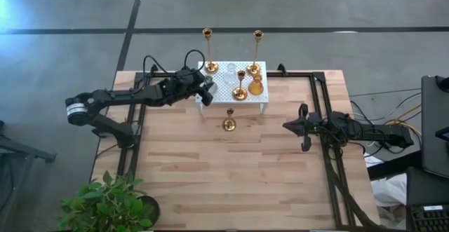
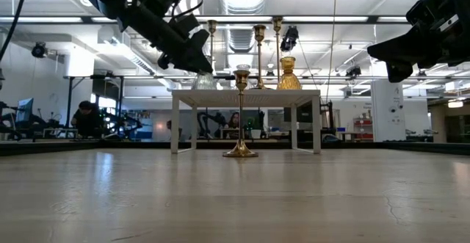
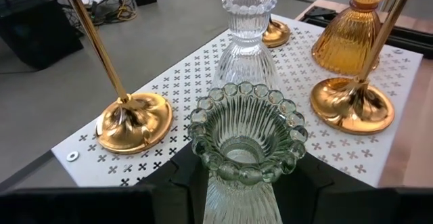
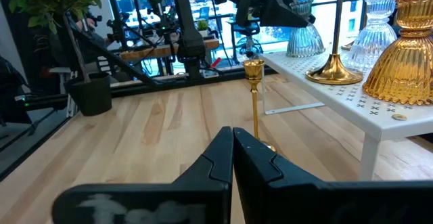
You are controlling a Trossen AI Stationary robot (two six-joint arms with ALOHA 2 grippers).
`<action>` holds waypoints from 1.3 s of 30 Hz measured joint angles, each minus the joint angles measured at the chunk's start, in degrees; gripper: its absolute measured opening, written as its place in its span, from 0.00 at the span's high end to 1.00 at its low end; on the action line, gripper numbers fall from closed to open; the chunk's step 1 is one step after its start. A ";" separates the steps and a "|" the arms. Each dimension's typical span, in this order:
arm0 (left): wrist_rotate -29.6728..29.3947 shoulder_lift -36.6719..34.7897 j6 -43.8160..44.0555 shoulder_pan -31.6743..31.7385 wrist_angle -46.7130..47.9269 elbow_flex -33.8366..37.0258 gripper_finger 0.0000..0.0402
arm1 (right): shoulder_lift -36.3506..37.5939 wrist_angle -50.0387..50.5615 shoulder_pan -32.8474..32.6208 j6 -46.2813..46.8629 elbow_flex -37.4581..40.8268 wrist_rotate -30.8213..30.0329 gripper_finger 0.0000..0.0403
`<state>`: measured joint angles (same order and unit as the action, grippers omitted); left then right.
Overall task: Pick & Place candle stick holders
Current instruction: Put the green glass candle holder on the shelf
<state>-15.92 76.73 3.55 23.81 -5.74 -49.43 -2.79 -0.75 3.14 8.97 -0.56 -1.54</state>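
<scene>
Bright overhead lights, low-view glare.

Left gripper (image 1: 204,90) mid-grip; right gripper (image 1: 304,127) closed, idle

I can read no text, label, brand or number on anything in my four camera feeds from here.

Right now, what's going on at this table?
The left claw is closed on the grey-green glass holder at the edge of the white stand. The stand also carries two tall brass sticks, one short brass holder, the clear glass holder and the amber one. Another short brass holder stands on the table in front. The right claw waits shut off to the side.
</scene>
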 joint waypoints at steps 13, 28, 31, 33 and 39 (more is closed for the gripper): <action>0.00 0.20 -0.09 0.87 0.08 0.07 0.68 | 0.00 0.00 0.01 0.00 0.00 0.01 0.98; 2.34 0.98 -0.52 1.33 -0.76 0.07 0.68 | 0.00 0.02 0.02 0.00 0.00 0.02 0.98; 3.08 0.98 -0.66 1.33 -0.76 0.07 0.67 | 0.00 0.01 0.01 0.00 0.00 0.00 0.98; 3.08 0.98 -0.63 1.39 -0.69 0.07 0.62 | 0.00 0.02 0.00 0.00 0.00 0.01 0.98; 3.13 1.14 -0.94 1.91 -0.26 0.09 0.47 | 0.00 0.02 0.00 0.00 0.00 0.00 0.98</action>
<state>-12.80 77.87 2.61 25.72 -6.00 -49.34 -2.79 -0.73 3.14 8.97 -0.56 -1.54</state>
